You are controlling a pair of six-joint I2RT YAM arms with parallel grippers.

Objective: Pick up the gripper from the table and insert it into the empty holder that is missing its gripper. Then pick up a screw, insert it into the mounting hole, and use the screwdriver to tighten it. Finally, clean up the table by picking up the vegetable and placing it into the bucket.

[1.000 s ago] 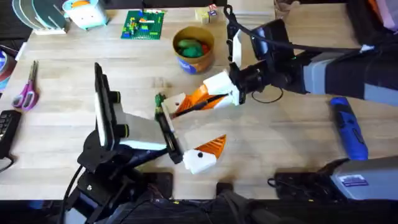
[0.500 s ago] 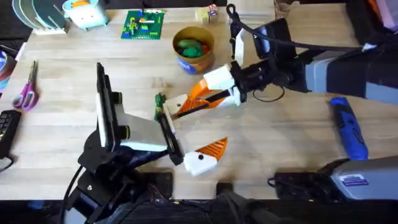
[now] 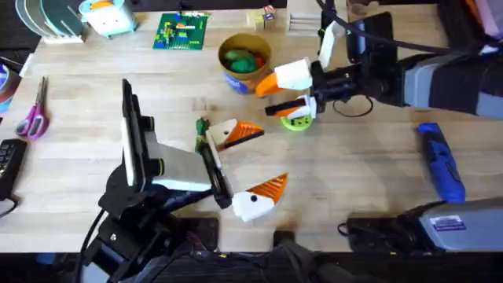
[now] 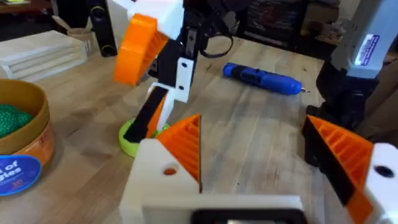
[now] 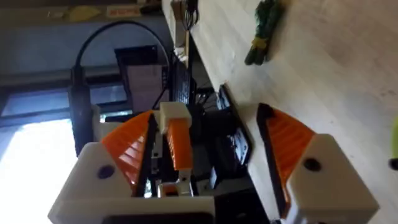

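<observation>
Vegetable [image 3: 201, 128] lies near bucket [image 3: 244, 59], long axis from back left to front right. Left pincer [image 3: 271, 155] open, nearer; right pincer [image 3: 267, 97] beside bucket, grip unclear.

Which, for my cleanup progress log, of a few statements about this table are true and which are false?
1. The screwdriver lies on the table with no gripper on it. True.
2. The vegetable is already in the bucket. False: it lies on the table, next to the left arm's gripper.
3. The bucket is empty. False: green toy food sits inside it.
4. The left gripper is open. True: its two orange-tipped fingers stand wide apart.
5. The screwdriver is red. False: it is blue.
</observation>
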